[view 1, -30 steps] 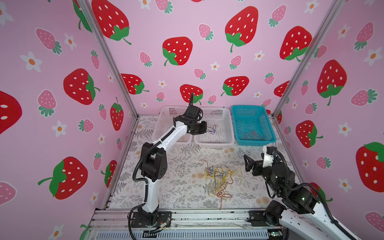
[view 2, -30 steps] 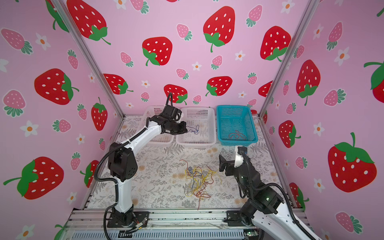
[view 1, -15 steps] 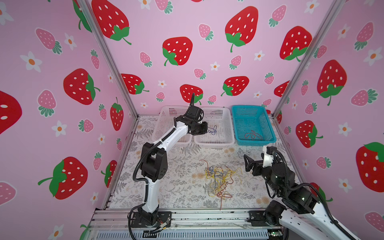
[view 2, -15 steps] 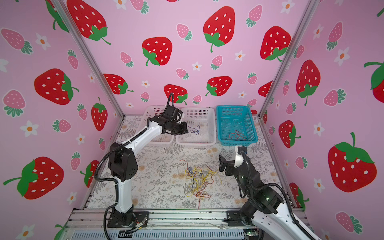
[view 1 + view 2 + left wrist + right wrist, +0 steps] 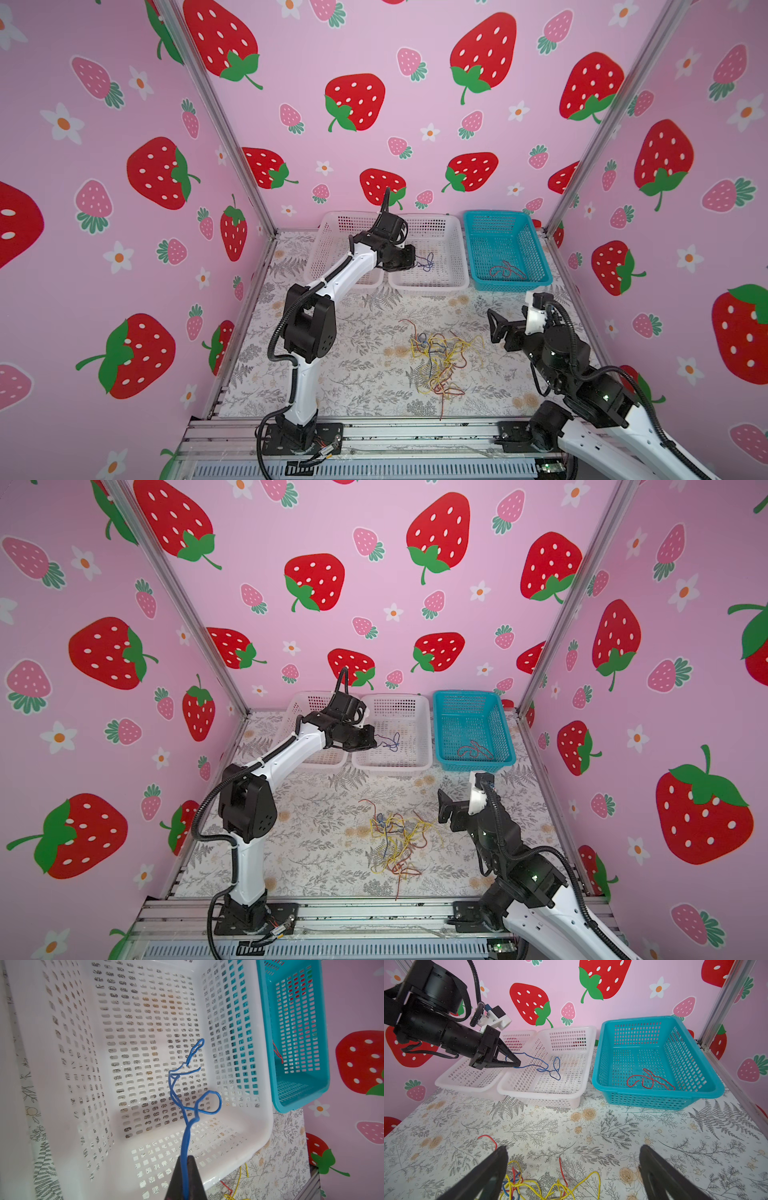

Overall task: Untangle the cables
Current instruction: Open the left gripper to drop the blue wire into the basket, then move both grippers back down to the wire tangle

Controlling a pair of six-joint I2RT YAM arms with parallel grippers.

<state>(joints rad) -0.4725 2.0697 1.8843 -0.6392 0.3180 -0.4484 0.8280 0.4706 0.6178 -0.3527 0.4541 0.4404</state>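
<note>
The left end effector [image 5: 411, 266] has edged slightly rightward. Toward the table's [image 5: 353, 374] front edge lie the tangled cables [image 5: 440, 361], with the right end effector [image 5: 572, 1151] spread wide beside them. At the far edge the left end effector pinches a blue cable [image 5: 195, 1105] over a white basket [image 5: 428, 286]. A red cable [image 5: 507, 270] lies in the blue basket [image 5: 511, 284].

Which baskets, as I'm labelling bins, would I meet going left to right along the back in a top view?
left white basket → middle white basket, with the blue cable over it → teal basket, holding the red cable
</note>
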